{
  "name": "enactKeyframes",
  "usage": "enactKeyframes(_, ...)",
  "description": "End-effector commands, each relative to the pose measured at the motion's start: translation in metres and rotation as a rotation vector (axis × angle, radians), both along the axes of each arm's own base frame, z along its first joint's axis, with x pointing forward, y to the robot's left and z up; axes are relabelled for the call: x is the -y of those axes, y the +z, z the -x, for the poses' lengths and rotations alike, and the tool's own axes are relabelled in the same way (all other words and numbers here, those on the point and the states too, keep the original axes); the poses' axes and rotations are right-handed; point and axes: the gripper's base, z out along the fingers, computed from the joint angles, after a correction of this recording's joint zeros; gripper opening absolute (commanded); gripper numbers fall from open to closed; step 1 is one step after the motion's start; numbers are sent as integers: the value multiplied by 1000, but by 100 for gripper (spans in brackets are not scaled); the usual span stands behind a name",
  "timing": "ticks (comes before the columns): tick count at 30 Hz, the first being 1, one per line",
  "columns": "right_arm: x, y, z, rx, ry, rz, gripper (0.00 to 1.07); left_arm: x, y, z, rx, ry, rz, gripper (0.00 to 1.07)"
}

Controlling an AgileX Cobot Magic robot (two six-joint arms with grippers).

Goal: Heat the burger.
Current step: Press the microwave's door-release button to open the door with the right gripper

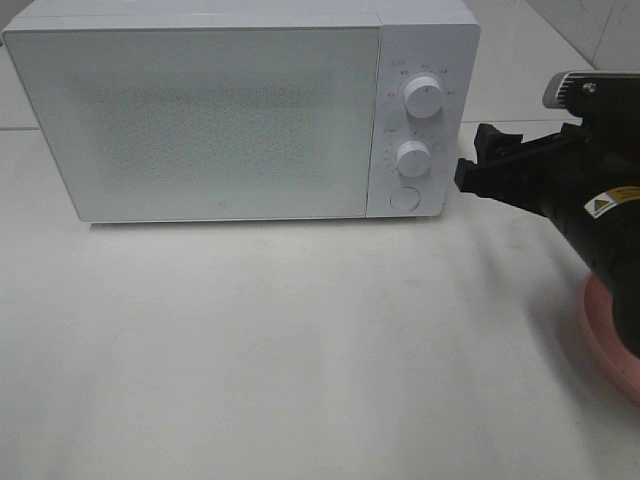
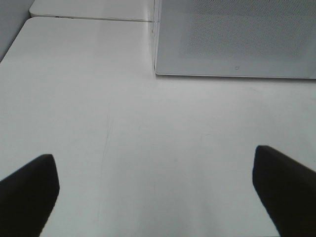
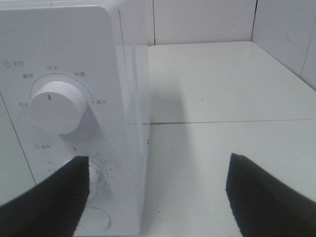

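The burger is out of view in all three views. The white microwave (image 1: 200,120) stands at the back of the table with its door shut. My right gripper (image 1: 476,160) is open with nothing in it, level with the lower knob (image 1: 412,157) and just off the microwave's right side. In the right wrist view its dark fingers (image 3: 49,197) frame the control panel (image 3: 64,59) and the table beside it. Open as well, my left gripper (image 2: 158,197) holds nothing and hangs over bare table in front of the microwave (image 2: 237,39). It does not show in the high view.
A pink plate (image 1: 605,330) lies at the right edge, mostly hidden under my right arm. The panel carries an upper knob (image 1: 423,98) and a round button (image 1: 404,198). A tiled wall rises behind the table.
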Motion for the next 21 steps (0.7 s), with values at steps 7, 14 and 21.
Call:
enactKeyframes(7,-23,-12,9,60,4,36,75,0,0,3,20,-4,0,100)
enactKeyframes(14,-35,-20,15,79,23,58,75,0,0,3,19,-4,0,100)
enactKeyframes(21,-36,-35,16,32,18,89,75,0,0,3,19,-4,0,100)
